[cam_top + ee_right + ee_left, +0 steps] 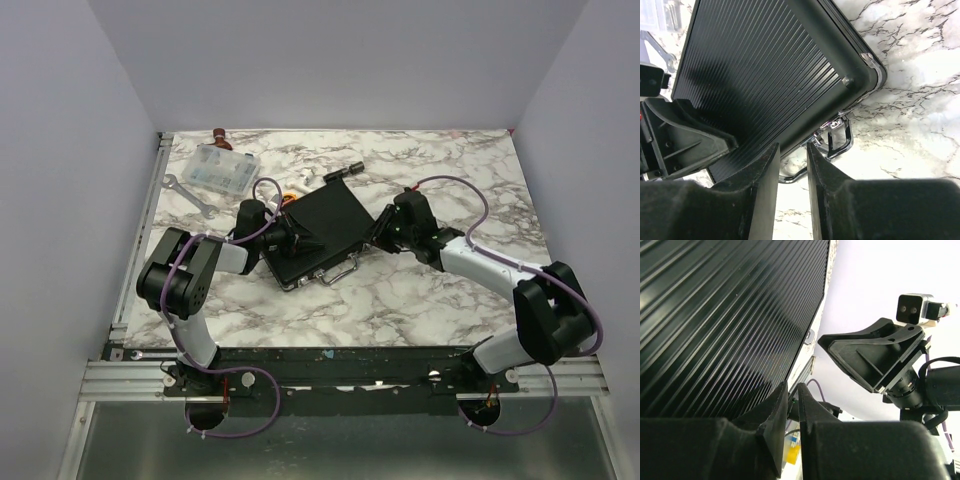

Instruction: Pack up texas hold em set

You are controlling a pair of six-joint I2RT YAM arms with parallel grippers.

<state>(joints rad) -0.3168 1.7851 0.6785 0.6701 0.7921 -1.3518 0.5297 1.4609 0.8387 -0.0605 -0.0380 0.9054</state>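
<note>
The texas hold em set's black briefcase (325,222) lies closed on the marble table, ribbed lid up, with its silver handle (836,140) at the near edge. My left gripper (293,240) sits at the case's left side. Its jaws (792,386) are nearly together with nothing between them, over the ribbed lid (725,315). My right gripper (383,232) is at the case's right side. Its fingers (792,147) are close together at the case's near edge, by its near right corner, and hold nothing. Chips and cards are hidden.
A clear plastic box (222,170) and a silver wrench (188,195) lie at the back left. A small red-yellow item (291,197) lies behind the case's far left corner. A small dark object (352,169) rests behind the case. White walls enclose the table.
</note>
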